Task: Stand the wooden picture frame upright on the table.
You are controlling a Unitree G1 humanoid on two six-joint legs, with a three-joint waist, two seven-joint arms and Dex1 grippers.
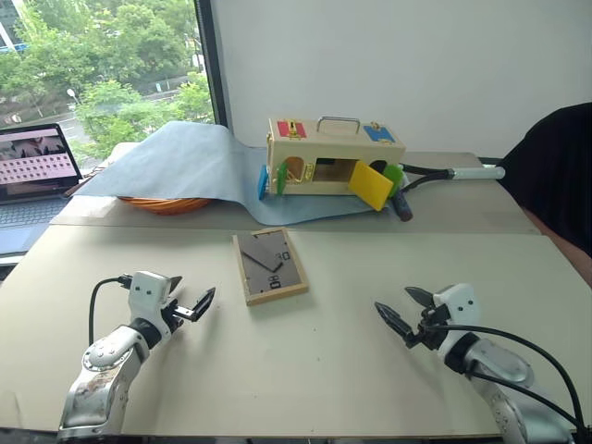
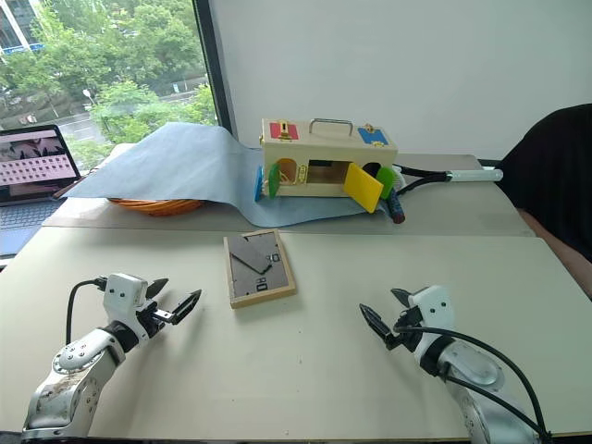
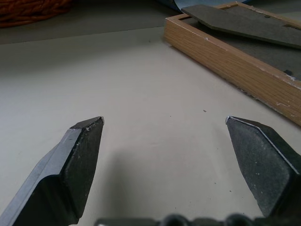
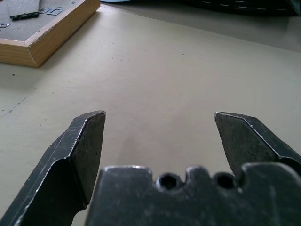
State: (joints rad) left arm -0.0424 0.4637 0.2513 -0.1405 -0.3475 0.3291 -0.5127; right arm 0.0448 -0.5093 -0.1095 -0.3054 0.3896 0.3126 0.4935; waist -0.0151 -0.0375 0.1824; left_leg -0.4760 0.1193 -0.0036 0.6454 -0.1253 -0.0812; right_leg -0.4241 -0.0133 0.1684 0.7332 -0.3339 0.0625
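While both end effectors stand open and empty, the wooden picture frame lies back-up on the table, ahead and between the left end effector and right end effector. Judged light, rigid, thin; grip opposite wooden edges.

Office-type test room — plain white wall, large window overlooking trees, open laptop beside a broad beige table.

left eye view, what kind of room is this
Probably an office or lab set up for robot trials: a laptop by a big window onto trees, a plain work table, and a wooden toy box as a prop.
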